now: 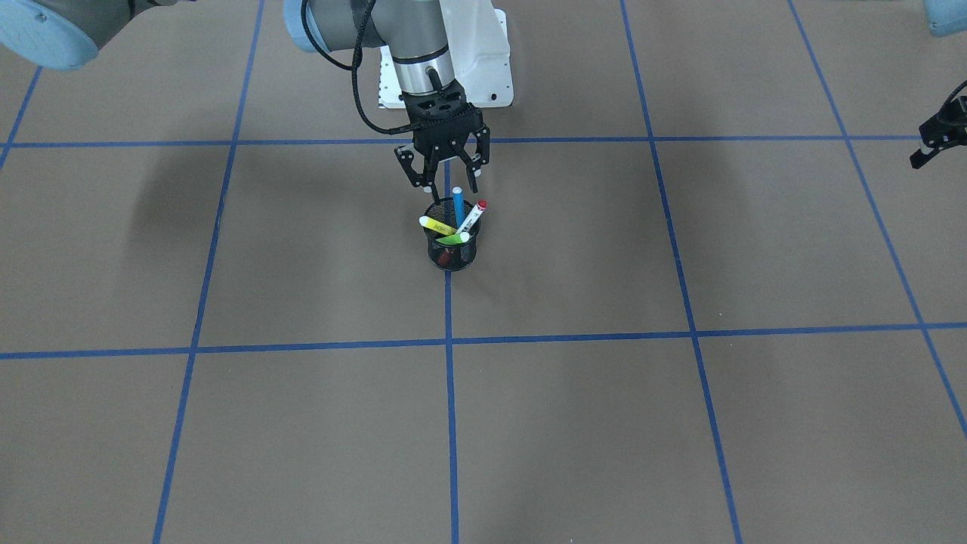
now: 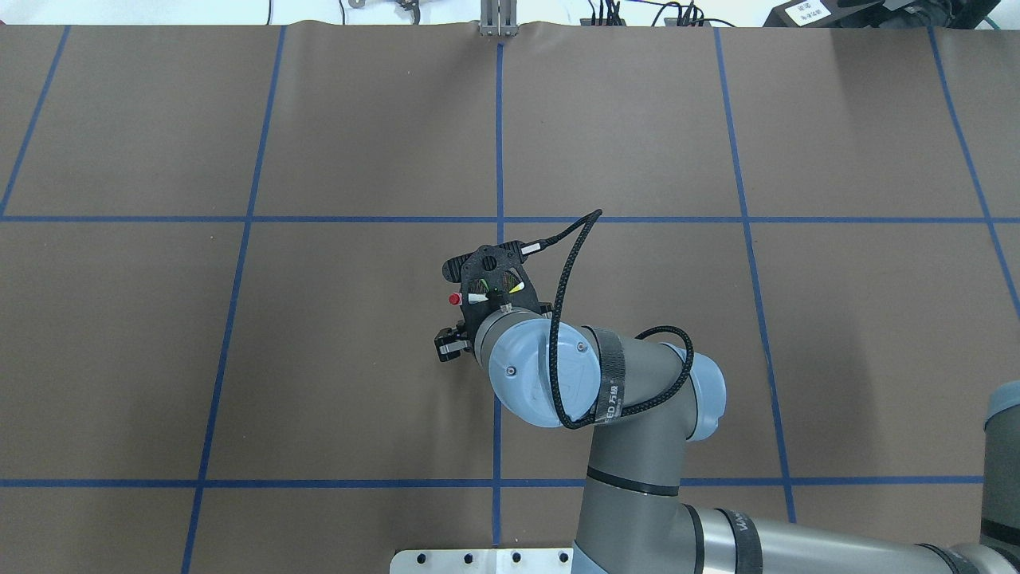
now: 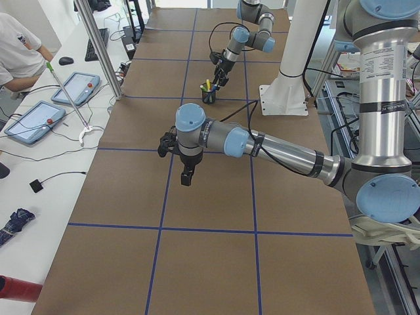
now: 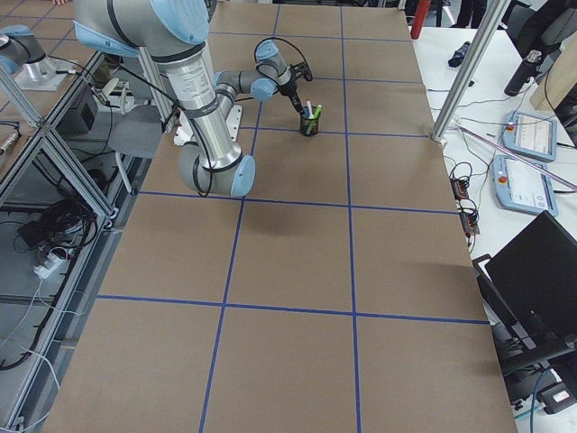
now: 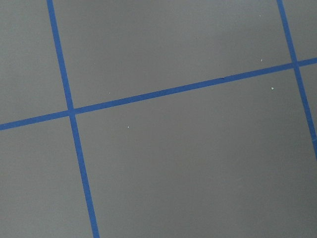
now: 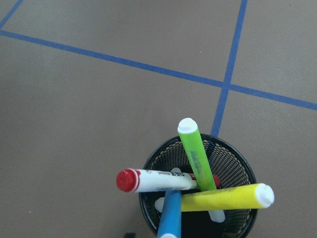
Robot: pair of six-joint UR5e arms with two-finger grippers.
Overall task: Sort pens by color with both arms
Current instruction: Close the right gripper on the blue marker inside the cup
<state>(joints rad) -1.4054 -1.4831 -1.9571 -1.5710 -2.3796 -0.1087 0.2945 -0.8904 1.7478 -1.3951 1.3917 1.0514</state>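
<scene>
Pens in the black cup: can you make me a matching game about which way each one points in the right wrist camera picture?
Things:
1 blue pen
2 red pen
3 green pen
4 yellow pen

Ways:
A white end points right
B runs off the bottom edge
C red cap points left
D white end points toward the top

Pairs: 1-B, 2-C, 3-D, 4-A

My right arm (image 2: pixel 542 371) is mostly covering the mesh cup (image 1: pixel 452 255) and blue pen (image 1: pixel 458 205) from overhead; the front view's edge is cutting off my left tool (image 1: pixel 937 141), its spread unreadable.
</scene>
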